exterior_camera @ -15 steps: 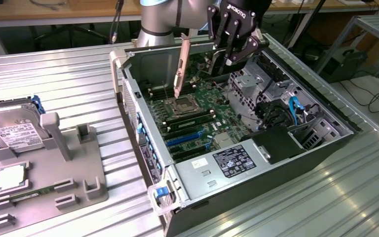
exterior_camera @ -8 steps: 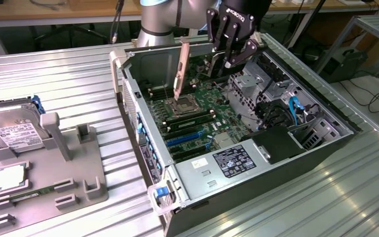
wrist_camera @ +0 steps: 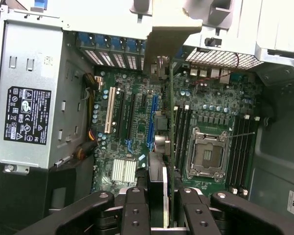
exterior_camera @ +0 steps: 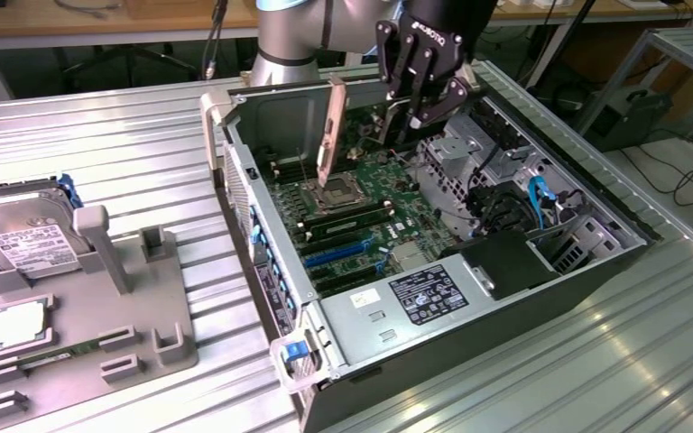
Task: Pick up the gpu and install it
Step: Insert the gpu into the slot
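Observation:
The gpu (exterior_camera: 335, 122) hangs upright above the open computer case (exterior_camera: 587, 262), its pale metal end bracket pointing down toward the motherboard (exterior_camera: 377, 203). My gripper (exterior_camera: 422, 106) is shut on the card's far end. In the wrist view the gpu (wrist_camera: 171, 122) runs edge-on as a thin green line from my gripper (wrist_camera: 161, 208) out to its bracket (wrist_camera: 167, 36). It hovers over the board between the blue expansion slot (wrist_camera: 151, 117) and the memory slots (wrist_camera: 182, 132), apart from both. The black fingers (wrist_camera: 136, 210) flank the card's dark fan side.
The silver power supply (exterior_camera: 417, 298) fills the case's near corner. The CPU socket (exterior_camera: 340, 191) lies open under the card. On the exterior view's left a grey fixture (exterior_camera: 94, 262) holds a hard drive (exterior_camera: 28, 239). Cables and drive bays (exterior_camera: 527, 207) crowd the case's right side.

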`<state>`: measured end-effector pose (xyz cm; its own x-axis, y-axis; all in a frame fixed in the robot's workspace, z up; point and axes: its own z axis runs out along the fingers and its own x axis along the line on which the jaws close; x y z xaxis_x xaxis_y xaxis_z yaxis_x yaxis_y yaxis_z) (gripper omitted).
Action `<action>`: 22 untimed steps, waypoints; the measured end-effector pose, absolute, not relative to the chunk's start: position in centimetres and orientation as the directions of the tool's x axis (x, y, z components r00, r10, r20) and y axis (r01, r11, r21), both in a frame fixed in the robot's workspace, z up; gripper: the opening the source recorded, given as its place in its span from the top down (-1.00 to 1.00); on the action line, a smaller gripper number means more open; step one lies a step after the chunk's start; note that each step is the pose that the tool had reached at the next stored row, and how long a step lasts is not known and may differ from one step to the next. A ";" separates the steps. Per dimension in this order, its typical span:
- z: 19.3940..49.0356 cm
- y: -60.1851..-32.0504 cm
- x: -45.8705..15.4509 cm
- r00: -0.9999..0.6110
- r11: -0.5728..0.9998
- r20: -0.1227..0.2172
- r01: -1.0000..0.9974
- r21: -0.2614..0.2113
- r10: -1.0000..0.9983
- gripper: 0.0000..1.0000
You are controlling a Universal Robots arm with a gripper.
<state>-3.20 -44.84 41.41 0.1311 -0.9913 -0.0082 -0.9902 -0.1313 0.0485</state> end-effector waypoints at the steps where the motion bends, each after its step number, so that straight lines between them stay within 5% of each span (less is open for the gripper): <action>1: 41.4 -44.8 -3.2 0.131 -0.132 -0.008 -0.990 0.048 -0.991 0.44; 22: 40.9 -44.8 -3.2 0.144 -0.144 -0.008 -0.988 0.049 -0.990 0.44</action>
<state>-3.20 -44.84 40.93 0.1440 -0.9896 -0.0082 -0.9884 -0.1442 0.0485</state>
